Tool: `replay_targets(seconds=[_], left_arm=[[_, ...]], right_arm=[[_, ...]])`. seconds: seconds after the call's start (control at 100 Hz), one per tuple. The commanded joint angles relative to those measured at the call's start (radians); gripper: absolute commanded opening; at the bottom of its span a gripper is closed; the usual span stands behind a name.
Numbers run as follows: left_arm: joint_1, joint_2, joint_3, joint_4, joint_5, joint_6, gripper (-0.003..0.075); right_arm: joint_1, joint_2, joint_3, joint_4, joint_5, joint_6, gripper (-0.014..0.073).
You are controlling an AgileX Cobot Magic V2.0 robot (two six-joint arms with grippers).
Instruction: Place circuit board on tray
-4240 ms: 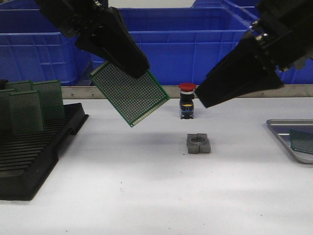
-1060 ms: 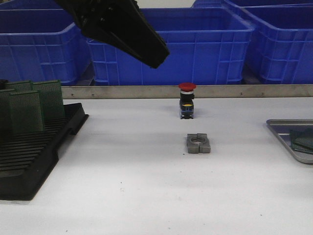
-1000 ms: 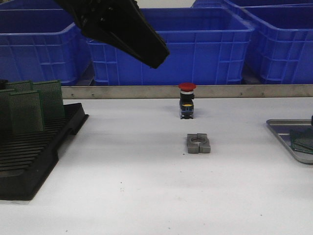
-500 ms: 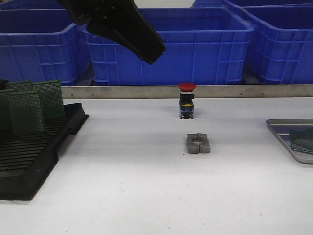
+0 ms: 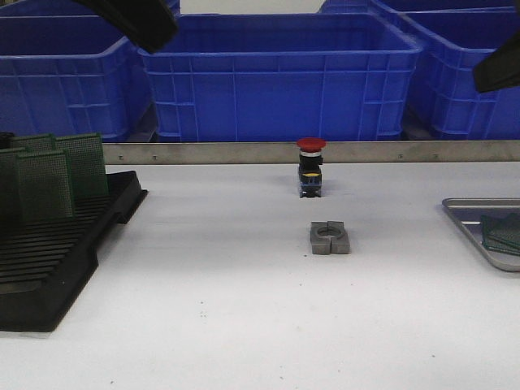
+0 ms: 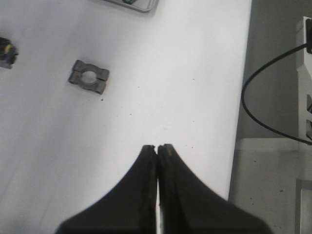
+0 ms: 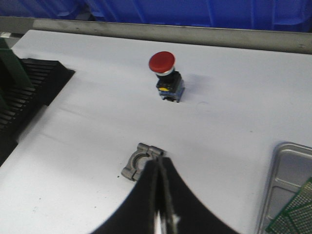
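Between the fingertips of our left gripper [image 6: 157, 146] there is nothing at all: in the left wrist view the two black fingers meet along a thin seam, pressed together and empty. Our right gripper [image 7: 159, 168] reads the same in its own wrist view, fingers closed against each other with no board between them. In the front view each arm shows only as a dark tip at an upper corner, high above the table [image 5: 244, 325].

We judge both arms are held up and back because neither has anything to carry just now; raised like this, they leave the work surface open for the next reach.

Outward from the right fingers lies a grey clamp block [image 7: 142, 160], just beyond the fingertips as that camera sees it, and farther on a red push button [image 7: 165, 75]. The tray [image 5: 471, 231] sits at the right edge of the table, and a green circuit board [image 5: 502, 233] lies flat inside it, tilted a little against the rim line; whether it is one board or several stacked we cannot tell. That board is well apart from both grippers, low on the table while the fingers hang high.

On the far left, more boards [image 5: 49, 175] stand upright in the black slotted rack [image 5: 57, 260], nearer the left arm, and we judge the next pick would come from there.
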State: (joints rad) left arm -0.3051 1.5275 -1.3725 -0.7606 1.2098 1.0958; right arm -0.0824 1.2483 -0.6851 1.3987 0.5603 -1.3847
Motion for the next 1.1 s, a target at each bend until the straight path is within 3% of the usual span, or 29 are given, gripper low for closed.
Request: replay_targets(seconds=[0.0,0.32,0.64,0.84,1.09], left_arm=[[0.029,-0.100,0.008,-0.046,-0.072,-0.061,-0.0020],[0.153,-0.448,0.310,-0.004,-0.531,-0.208,-0.0020],[0.334,-0.750,0.574,0.011,-0.788,-0.210,-0.0020],[0.339,-0.876,0.686,-0.034,-0.896,-0.216,-0.0020],[0.339,-1.034,0.824,-0.045,-1.055,-0.216,-0.0020]], right_arm=[[0.042,-0.031,-0.025,0.028,-0.007,-0.015,-0.0061],[0.117,-0.125,-0.013,0.028,-0.061,-0.015,-0.0061],[0.117,-0.316,0.001,0.028,-0.191,-0.015,-0.0061],[0.117,-0.470,0.094,0.028,-0.283,-0.037,-0.0061],[0.117,-0.723,0.236,0.028,-0.288,-0.067,-0.0061]])
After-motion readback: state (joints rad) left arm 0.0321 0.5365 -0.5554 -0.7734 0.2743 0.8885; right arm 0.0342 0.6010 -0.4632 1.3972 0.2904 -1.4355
